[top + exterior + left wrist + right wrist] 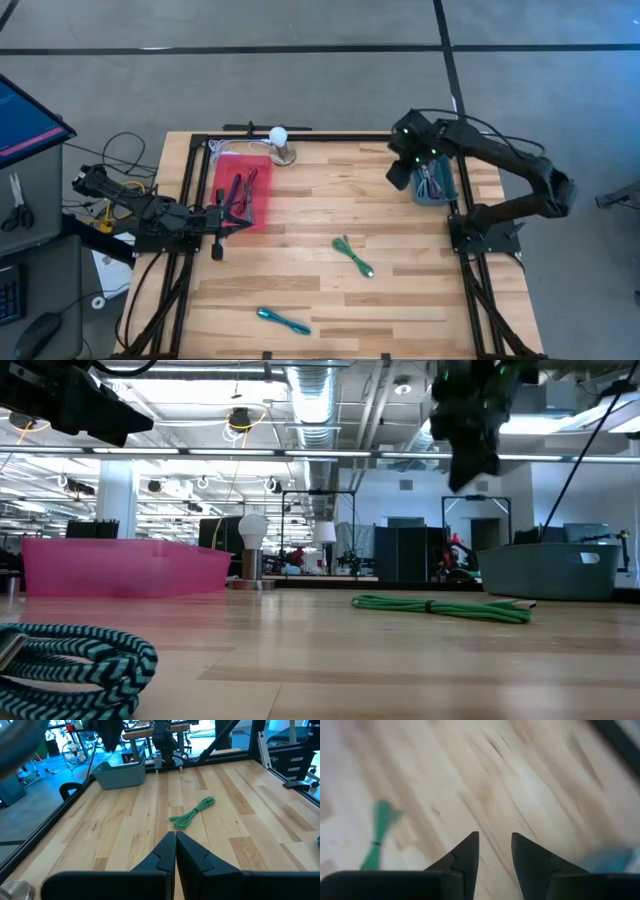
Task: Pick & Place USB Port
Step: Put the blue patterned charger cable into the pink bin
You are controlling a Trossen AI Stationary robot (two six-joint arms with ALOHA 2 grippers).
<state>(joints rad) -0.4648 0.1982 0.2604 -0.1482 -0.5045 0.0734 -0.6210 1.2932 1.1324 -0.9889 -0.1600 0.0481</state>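
High view: a coiled green USB cable (352, 255) lies mid-worktop (330, 200), a teal one (283, 320) nearer the front edge; the right pincer (402, 172), parted and empty, hovers beside the grey bin (436, 190), left pincer (216, 250) closed.

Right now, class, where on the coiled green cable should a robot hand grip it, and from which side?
Grip the green cable across its bundled middle, coming straight down from above. It lies flat and loose on the bare table, long and thin, so the fingers should straddle its narrow width. The right hand, open, hangs nearest.
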